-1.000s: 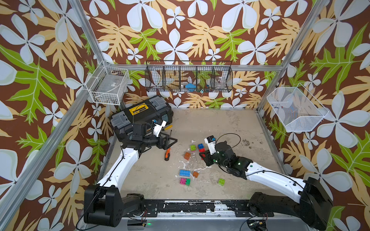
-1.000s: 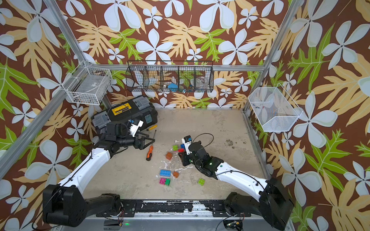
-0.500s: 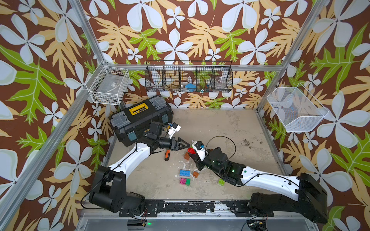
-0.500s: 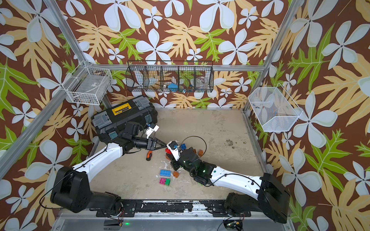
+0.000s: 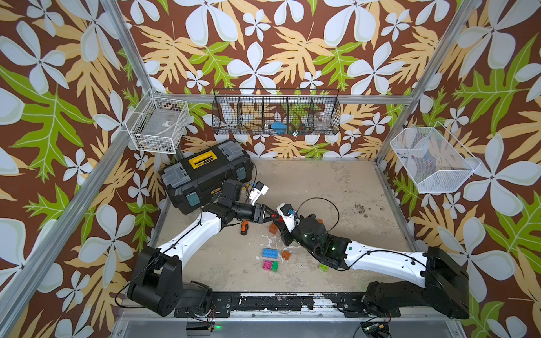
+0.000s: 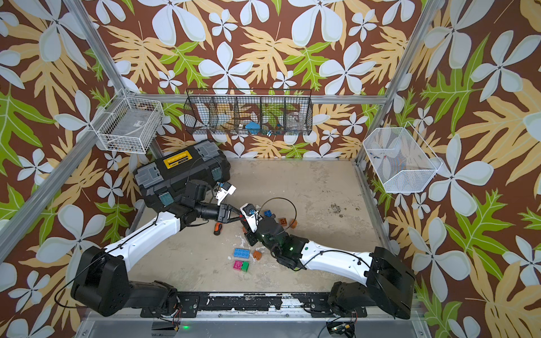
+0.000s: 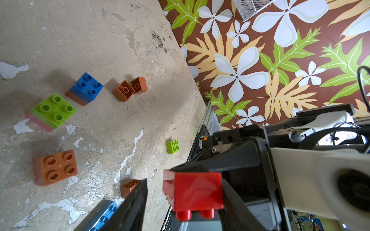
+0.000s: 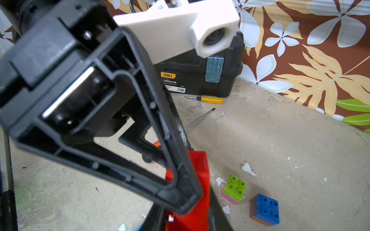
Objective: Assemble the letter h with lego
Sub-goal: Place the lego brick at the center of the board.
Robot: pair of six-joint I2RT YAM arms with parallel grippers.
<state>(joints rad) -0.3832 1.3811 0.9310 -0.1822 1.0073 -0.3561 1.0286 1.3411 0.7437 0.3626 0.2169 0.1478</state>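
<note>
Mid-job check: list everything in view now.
red plastic brick: one, red, between both grippers
orange bricks: four, orange, scattered mid beige tabletop
green-on-pink brick stack: one, centre
blue-on-orange brick stack: one, beside it
long blue brick: one, blue, front centre
pink-and-green brick pair: one, front
small green brick: one, green, front right
black plastic toolbox: one, black, back left
orange-handled screwdriver: one, centre left
yellow-handled screwdriver: one, beside toolbox
white wire baskets: two, white, side walls
black wire rack: one, black, back wall
left gripper: open around red plastic brick
right gripper: shut on red plastic brick
</note>
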